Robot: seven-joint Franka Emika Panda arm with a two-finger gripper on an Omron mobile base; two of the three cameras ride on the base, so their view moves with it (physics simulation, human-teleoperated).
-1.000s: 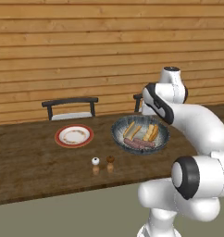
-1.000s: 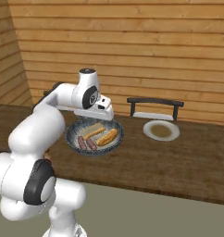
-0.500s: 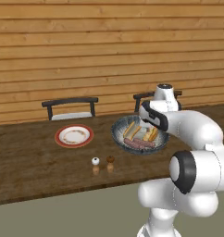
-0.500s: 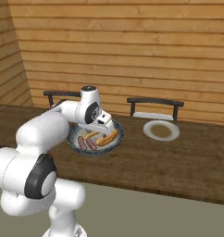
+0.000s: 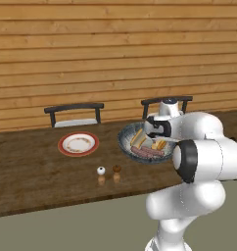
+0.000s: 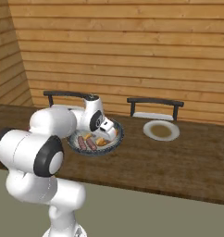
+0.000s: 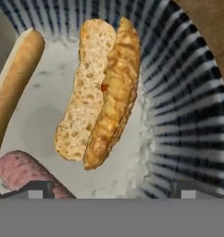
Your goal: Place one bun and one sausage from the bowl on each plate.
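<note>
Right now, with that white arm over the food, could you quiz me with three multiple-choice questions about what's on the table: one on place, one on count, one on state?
1. Where does the arm's tool hang?
A. over the deep blue-grey bowl
B. over the red-rimmed plate
C. beside the chairs

2. How many flat plates lie on the wooden table?
A. one
B. two
C. four

3. How do the tool's jaws stand?
A. shut on a sausage
B. shut, empty
C. open, empty

Answers:
1 A, the hand view looks straight down on a split bun inside the bowl.
2 B, the red-rimmed one and a pale plate.
3 C, the tips stand apart with nothing between.
</note>
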